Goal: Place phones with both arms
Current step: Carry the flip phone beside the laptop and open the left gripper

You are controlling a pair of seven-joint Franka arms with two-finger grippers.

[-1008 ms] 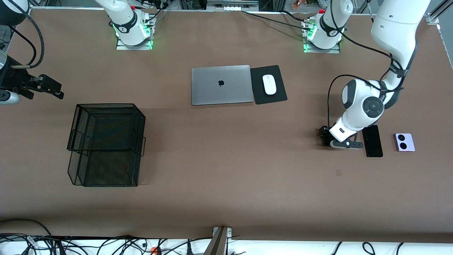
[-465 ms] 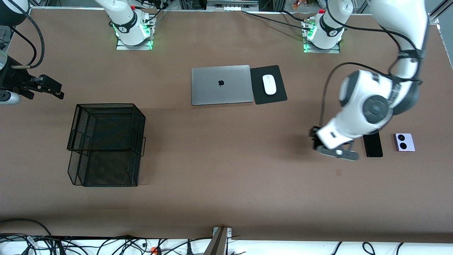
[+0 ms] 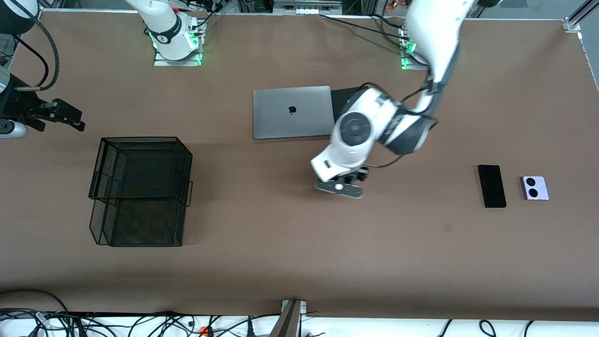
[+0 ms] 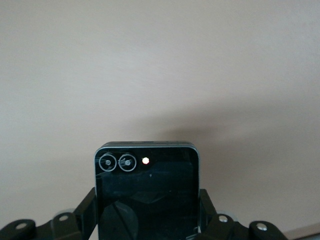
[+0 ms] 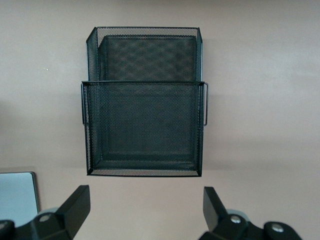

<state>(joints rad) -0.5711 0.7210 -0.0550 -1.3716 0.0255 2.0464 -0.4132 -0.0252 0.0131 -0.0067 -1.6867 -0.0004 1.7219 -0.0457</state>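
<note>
My left gripper (image 3: 351,178) hangs over the bare table in the middle, near the laptop. It is shut on the small squarish black phone (image 4: 146,175), which stands between the two fingers (image 4: 86,210) in the left wrist view; in the front view the hand hides this phone. The long slim black phone (image 3: 492,186) and the pale lilac phone (image 3: 534,187) lie side by side at the left arm's end of the table. My right gripper (image 3: 70,119) waits open and empty at the right arm's end; its wrist view (image 5: 145,200) looks onto the basket.
A black wire mesh basket (image 3: 140,142) stands toward the right arm's end and also shows in the right wrist view (image 5: 145,85). A shut silver laptop (image 3: 290,112) lies mid-table beside a black mouse pad (image 3: 341,93). The left arm hides the mouse.
My left arm has lifted the small black phone from beside the slim phone and swung it toward the table's middle. The right arm has not moved.
</note>
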